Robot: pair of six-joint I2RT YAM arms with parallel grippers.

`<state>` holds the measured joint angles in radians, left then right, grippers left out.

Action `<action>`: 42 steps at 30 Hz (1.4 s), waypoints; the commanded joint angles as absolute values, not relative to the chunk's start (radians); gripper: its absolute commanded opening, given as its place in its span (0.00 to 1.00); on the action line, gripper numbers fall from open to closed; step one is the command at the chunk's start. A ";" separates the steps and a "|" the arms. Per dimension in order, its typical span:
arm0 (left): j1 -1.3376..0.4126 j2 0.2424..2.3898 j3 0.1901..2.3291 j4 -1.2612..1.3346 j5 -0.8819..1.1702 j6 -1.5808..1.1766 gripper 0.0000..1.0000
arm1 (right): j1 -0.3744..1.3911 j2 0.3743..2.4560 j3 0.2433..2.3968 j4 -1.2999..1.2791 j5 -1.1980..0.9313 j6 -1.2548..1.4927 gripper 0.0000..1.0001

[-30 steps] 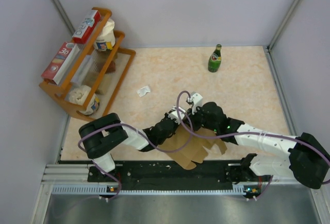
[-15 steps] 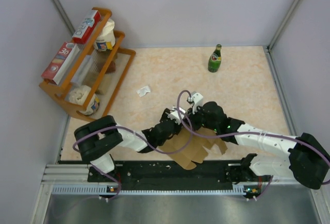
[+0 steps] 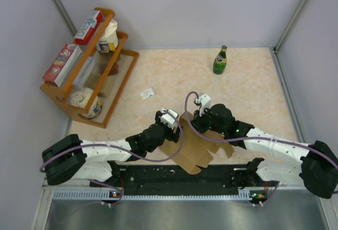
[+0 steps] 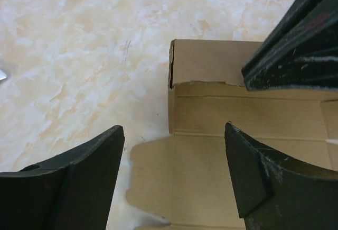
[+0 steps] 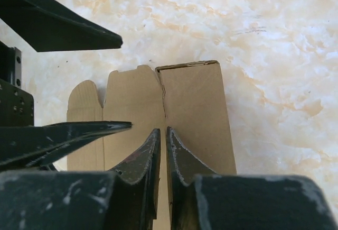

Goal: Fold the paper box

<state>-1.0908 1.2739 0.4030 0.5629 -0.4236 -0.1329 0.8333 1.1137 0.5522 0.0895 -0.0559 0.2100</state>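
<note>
I'm hovering my left gripper (image 4: 174, 129), spread wide, at the far-left corner of the paper box (image 3: 193, 148), which is lying at the table's (image 3: 253, 82) near edge, while my right gripper (image 5: 162, 130), fingers nearly together, is sitting over its far end.

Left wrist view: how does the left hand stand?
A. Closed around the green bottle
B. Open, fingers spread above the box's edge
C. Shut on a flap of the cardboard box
B: the left hand has its two fingers wide apart, with the paper box and bare table showing between them, nothing gripped.
</note>
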 commanded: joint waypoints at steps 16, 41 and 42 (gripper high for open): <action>-1.097 0.928 0.336 0.348 -0.442 -0.192 0.78 | 0.805 0.951 0.887 -0.822 0.284 0.573 0.38; -1.097 0.894 0.324 0.373 -0.452 -0.183 0.77 | 0.805 0.733 0.687 -1.137 0.288 0.962 0.58; -1.095 0.893 0.324 0.374 -0.457 -0.176 0.77 | 0.804 0.738 0.687 -1.129 0.288 0.962 0.56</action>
